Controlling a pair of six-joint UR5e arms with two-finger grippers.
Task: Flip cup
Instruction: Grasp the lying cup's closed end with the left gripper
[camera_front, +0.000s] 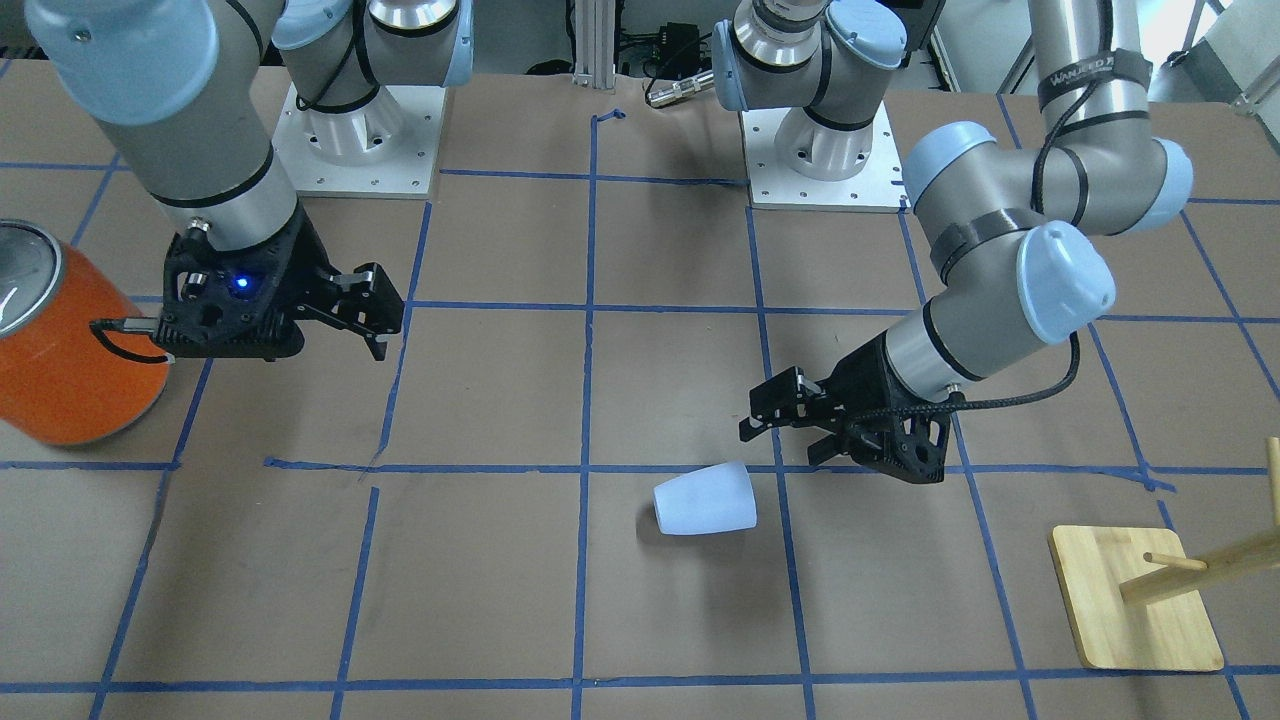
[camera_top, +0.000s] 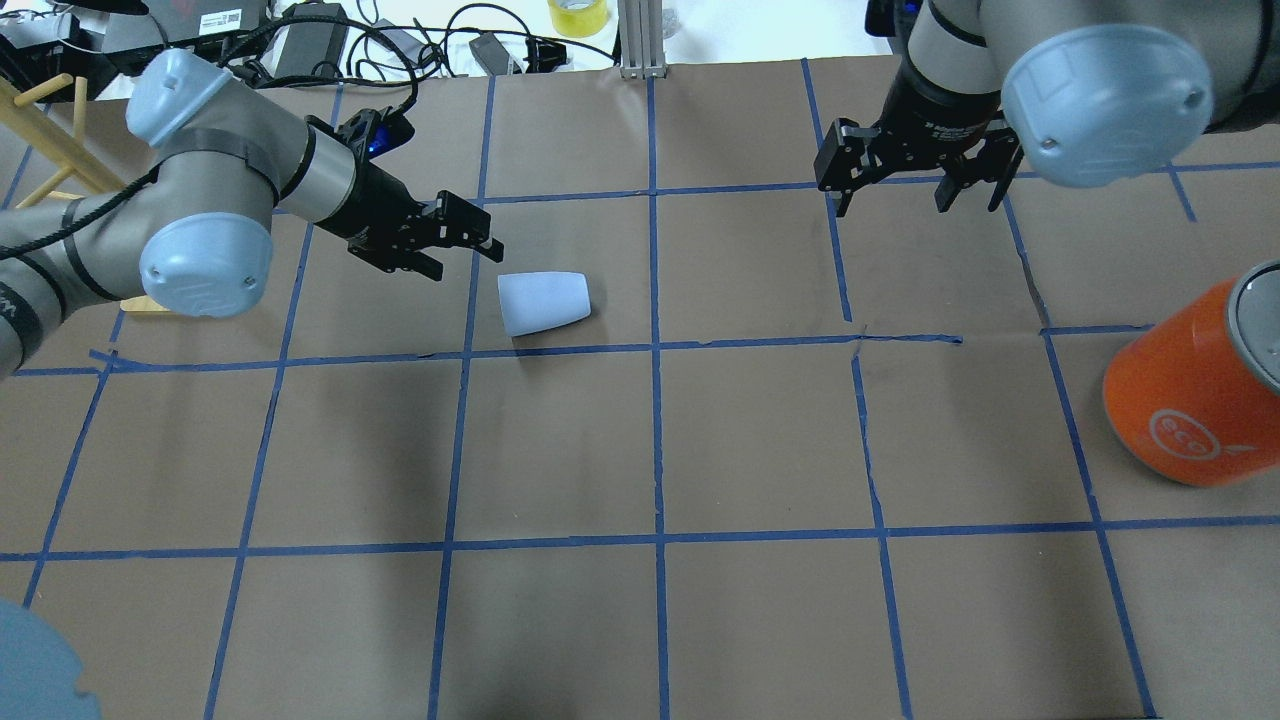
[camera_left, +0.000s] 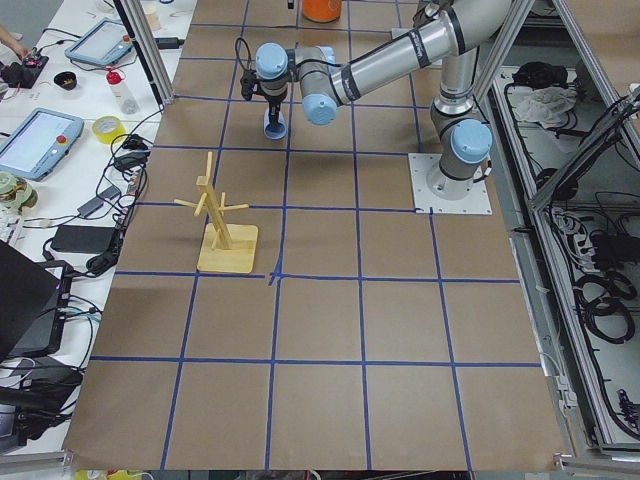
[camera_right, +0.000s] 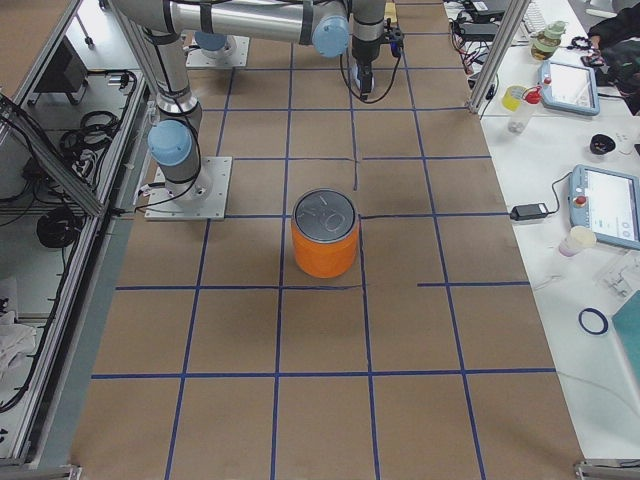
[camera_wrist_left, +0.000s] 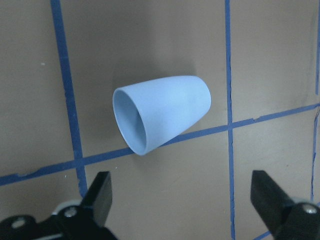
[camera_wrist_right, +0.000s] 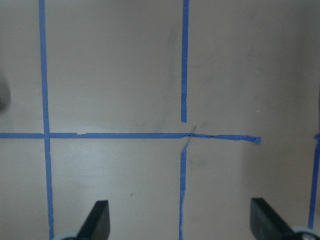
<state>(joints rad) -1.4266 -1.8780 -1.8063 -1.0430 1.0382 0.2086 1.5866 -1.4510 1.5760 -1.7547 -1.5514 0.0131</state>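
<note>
- Left gripper: jaws spread wide and holding nothing. It hangs low over the left half of the table, pointing right towards the cup. In the left wrist view both black fingers frame bare paper.
- Right gripper: also spread wide and empty. It hangs over the far right part of the table, well apart from the cup.
- Table: covered in brown paper and marked into squares with blue tape.
- Large orange cylindrical canister with a grey metal lid: upright at the right edge, near the right arm. It has no part in this job.
- Pale wooden peg stand on a flat square base: at the far left, behind the left arm's reach line and clear of the cup.
- Small pale blue-white tapered plastic cup: lies on its side on the paper, just left of the centre tape line and just on the far side of a cross line. Nothing is touching it.
- Key relation: the cup lies just to the right of the left gripper and lower down.
  - Its long axis runs roughly left to right, a little skewed.
  - The wide open rim faces the left gripper and the narrow closed base points towards the centre.
  - The wrist view looks partly into the mouth, with the cup ahead of the jaws and slightly off centre.
- Judgement: the left arm is much the nearer, so the pick is its to make. The grasp is not yet begun. The next move probably needs a short advance and descent so the jaws straddle the cup's round wall across its axis. The smooth taper could roll or slip out towards the narrow end.
</note>
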